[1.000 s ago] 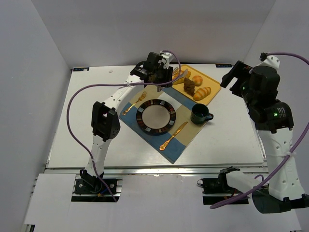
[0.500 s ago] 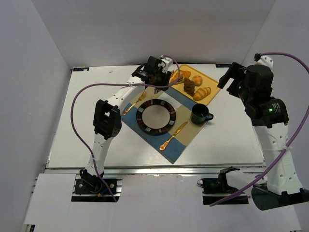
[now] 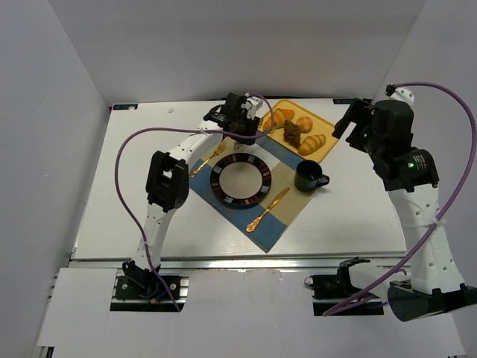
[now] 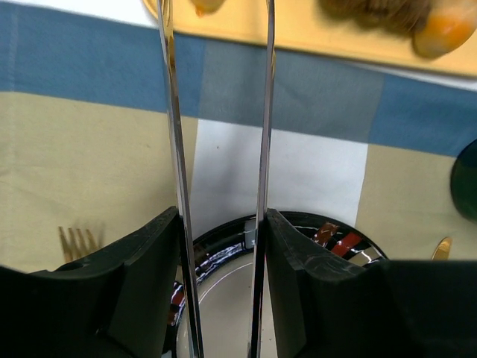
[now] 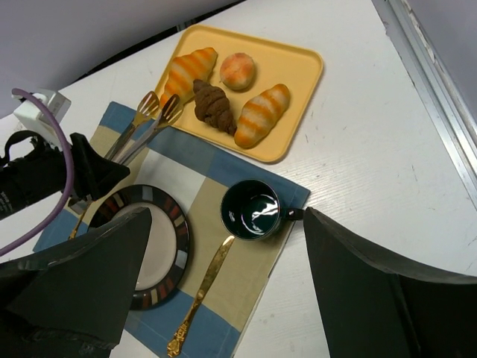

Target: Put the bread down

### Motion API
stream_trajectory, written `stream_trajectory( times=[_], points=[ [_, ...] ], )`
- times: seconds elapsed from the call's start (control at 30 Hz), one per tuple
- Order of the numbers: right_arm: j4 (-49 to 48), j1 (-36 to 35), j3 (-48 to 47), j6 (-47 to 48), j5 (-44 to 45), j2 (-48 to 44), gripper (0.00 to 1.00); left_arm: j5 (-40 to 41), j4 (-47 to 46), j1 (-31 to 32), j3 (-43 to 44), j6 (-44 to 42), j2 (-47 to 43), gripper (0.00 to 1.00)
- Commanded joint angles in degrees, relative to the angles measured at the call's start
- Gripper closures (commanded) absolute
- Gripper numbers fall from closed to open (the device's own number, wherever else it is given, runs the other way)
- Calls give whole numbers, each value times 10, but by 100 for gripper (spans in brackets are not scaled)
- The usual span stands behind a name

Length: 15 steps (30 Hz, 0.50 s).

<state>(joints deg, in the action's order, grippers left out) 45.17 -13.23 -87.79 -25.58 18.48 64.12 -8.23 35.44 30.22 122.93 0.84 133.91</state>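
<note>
Four breads [image 3: 292,134] lie on the tray [image 3: 328,133] at the bench's [image 3: 149,186] far side. On the left wrist, the left gripper [image 4: 221,224] clamps tongs [image 4: 173,112], tips over the tray's edge. On the right wrist, the right gripper [image 5: 227,216] is spread wide, holding nothing.

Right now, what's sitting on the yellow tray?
Four breads: a striped croissant nearest the tongs, a round bun, a dark croissant, a second striped croissant. The tips overlap the edge of the yellow tray; whether they touch bread is hidden.
</note>
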Motion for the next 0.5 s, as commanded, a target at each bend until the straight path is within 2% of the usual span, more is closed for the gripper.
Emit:
stream_trajectory(
  times=[0.0,0.23,0.37,0.47],
  points=[
    [-17,0,7,-10,-2,0,11,-21,-13,2,-2,-8,-2,44],
    [-18,0,14,-15,-2,0,11,-29,-13,2,-2,-24,11,53],
    [-17,0,16,-18,-2,0,11,-32,-13,2,-1,-23,11,63],
    [-17,1,17,-19,-4,0,11,-29,-11,2,0,-24,7,76]
  ],
)
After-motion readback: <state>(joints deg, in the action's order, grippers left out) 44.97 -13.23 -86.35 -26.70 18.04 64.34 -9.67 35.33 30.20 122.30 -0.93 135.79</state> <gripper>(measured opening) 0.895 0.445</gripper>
